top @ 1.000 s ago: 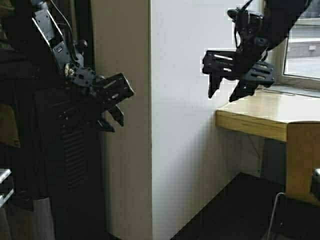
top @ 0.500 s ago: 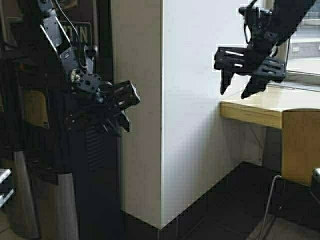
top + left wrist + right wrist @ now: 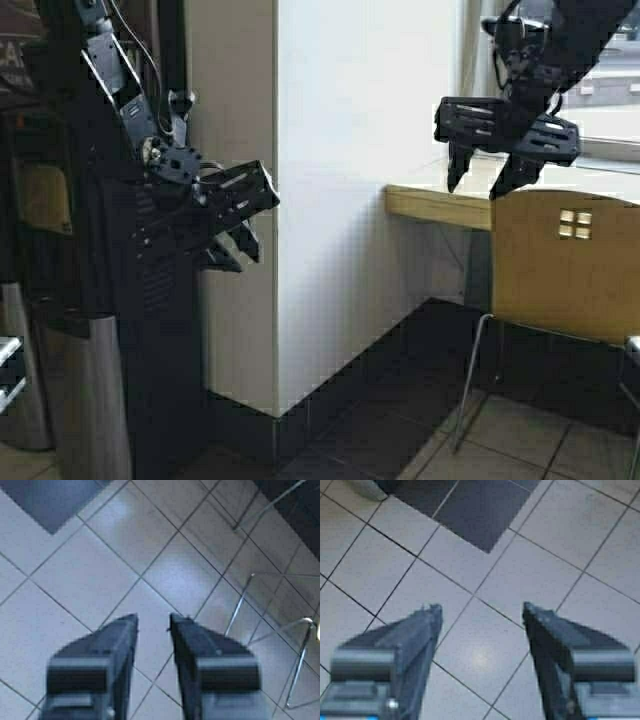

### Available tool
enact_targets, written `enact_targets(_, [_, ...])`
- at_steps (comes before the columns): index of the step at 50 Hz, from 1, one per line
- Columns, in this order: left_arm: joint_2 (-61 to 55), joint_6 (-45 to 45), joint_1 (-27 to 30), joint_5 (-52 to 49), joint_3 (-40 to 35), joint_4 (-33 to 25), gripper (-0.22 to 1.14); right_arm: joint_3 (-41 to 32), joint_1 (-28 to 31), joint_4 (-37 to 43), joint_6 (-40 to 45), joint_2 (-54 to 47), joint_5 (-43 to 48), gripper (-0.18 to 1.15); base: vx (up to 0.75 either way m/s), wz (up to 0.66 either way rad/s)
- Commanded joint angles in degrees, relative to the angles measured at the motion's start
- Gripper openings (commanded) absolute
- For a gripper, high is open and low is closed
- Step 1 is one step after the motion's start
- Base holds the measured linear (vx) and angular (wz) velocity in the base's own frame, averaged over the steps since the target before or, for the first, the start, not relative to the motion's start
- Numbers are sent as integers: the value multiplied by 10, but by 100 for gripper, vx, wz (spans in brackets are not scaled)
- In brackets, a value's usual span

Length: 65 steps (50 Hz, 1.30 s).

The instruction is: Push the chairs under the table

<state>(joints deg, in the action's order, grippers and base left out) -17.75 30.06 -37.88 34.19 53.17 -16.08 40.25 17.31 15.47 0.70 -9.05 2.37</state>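
- While the right gripper (image 3: 483, 186) hangs high with its fingers spread wide on nothing but air, the chair (image 3: 565, 268) stands at the right of the high view, its tan backrest towards us and the little square holes (image 3: 574, 224) showing near its top edge.
- The table (image 3: 437, 207) runs behind that backrest, its wood front edge jutting out from the white wall (image 3: 365, 180); the chair looks near it, but how far its seat sits under the top I cannot tell.
- Left gripper (image 3: 236, 247), over on the left beside the dark cabinet (image 3: 120, 330), has its fingers fairly widely parted and carries nothing either.
- First hazard, as I judge it: the right gripper sits just above the backrest's top edge. A push from that height could skim over the rim, or tip the chair forward on its thin grey legs (image 3: 468, 385) rather than slide it.
- Second: the backrest is curved and smooth, so an off-centre shove may swing the chair round and jam a leg against the wall corner.
- Third: the left arm is close to the cabinet and the wall corner; any turn of the base could clip it.
- Also, the wrist views show only tiled floor (image 3: 485, 585) and, in the left one, metal chair legs, so contact with the backrest would be blind from there.
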Motion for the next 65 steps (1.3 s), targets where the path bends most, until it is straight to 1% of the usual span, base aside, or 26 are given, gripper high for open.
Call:
enact_targets(1, [12,-2,9,2,-20,-1,65,-11,-2,-1,-1,4,-3,86,-27,-27])
enact_targets(8, [12,0,12,2,-33,-1,65,11,-4,-1,0,-2,10,86,-21,-27])
enact_targets(18, [25,-4,12,-14,-44,0,65,19,-11,4,4,-6,14,86,-9,-31])
enact_targets(30, [22,-6,16,-16,-27,2,65,24,-11,8,4,-3,13,86,-1,-45])
enact_targets(41, [8,1,15,-12,-1,3,65,24,-10,15,6,-6,8,86,2,-65])
enact_targets(46, [4,5,14,-11,0,0,65,24,-11,18,10,-11,6,86,2,-66])
enact_targets(58, [0,18,14,-12,2,-1,65,13,-9,33,12,-53,4,86,3,-53])
enact_targets(65, [-9,19,14,-11,-17,-1,65,5,-14,47,12,-86,13,86,4,-36])
